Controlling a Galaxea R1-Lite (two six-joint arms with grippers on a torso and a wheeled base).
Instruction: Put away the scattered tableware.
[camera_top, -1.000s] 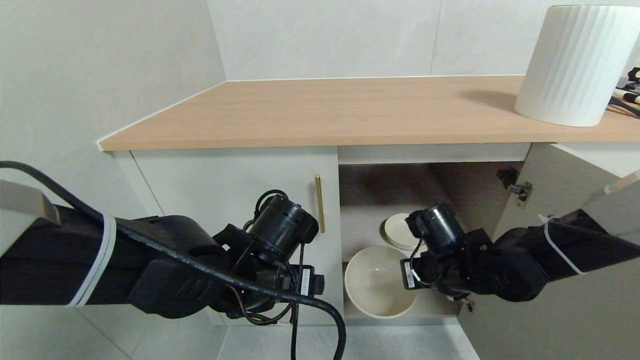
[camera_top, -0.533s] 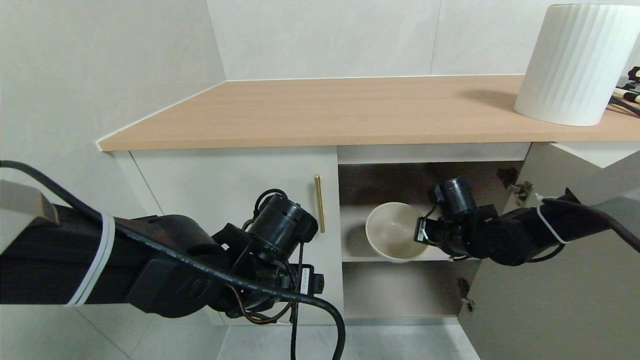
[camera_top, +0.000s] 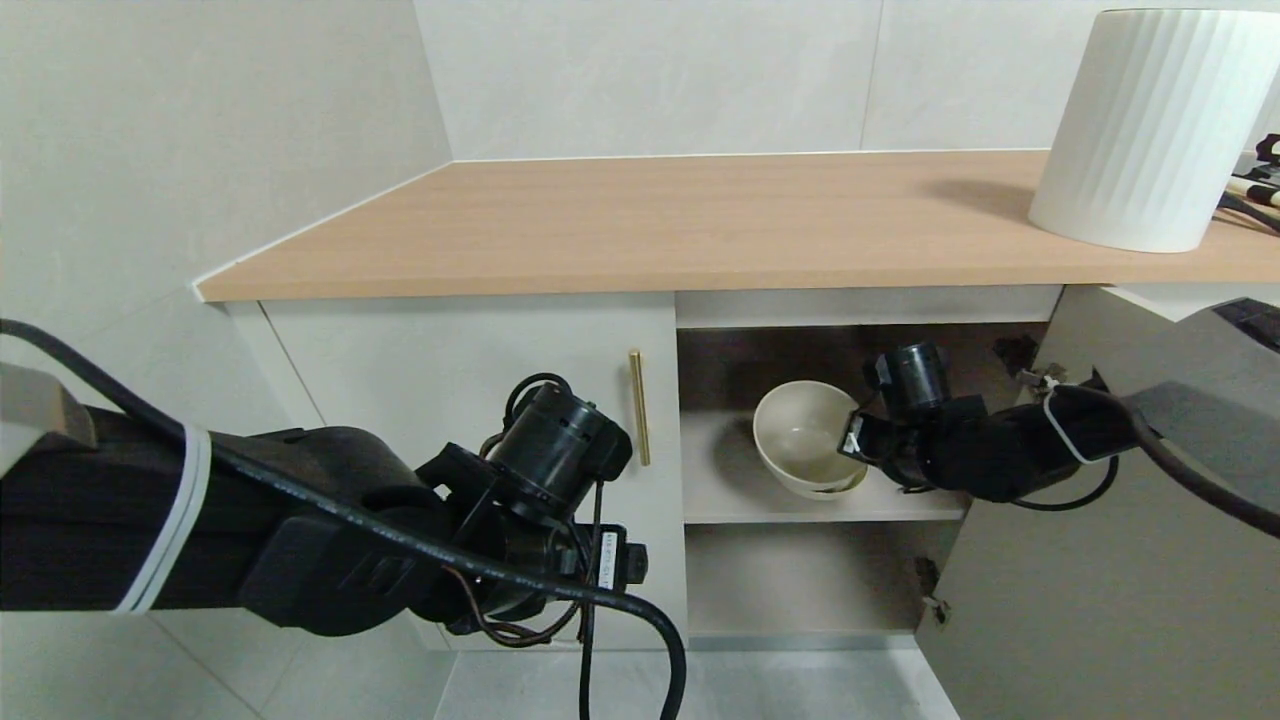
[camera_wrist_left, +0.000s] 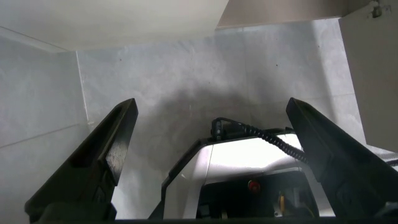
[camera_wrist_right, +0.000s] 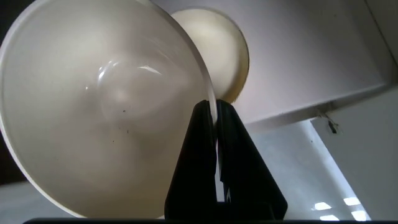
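A cream bowl (camera_top: 800, 450) hangs tilted just above the upper shelf (camera_top: 730, 490) inside the open cabinet. My right gripper (camera_top: 855, 450) is shut on its right rim. In the right wrist view the rim of the bowl (camera_wrist_right: 93, 106) is pinched between the two black fingers (camera_wrist_right: 205, 155). A small cream plate (camera_wrist_right: 227, 46) lies on the shelf beneath the bowl. My left arm hangs low in front of the closed left door. My left gripper (camera_wrist_left: 211, 109) is open, with nothing between its fingers, facing the floor tiles.
The right cabinet door (camera_top: 1100, 560) stands open beside my right arm. The left door with a gold handle (camera_top: 638, 405) is shut. On the wooden countertop (camera_top: 650, 220) stands a white ribbed container (camera_top: 1150, 130) at the far right. The lower cabinet floor (camera_top: 790, 590) is bare.
My right gripper has carried the bowl deeper into the cabinet, over the upper shelf and above the plate. The left arm has hardly moved.
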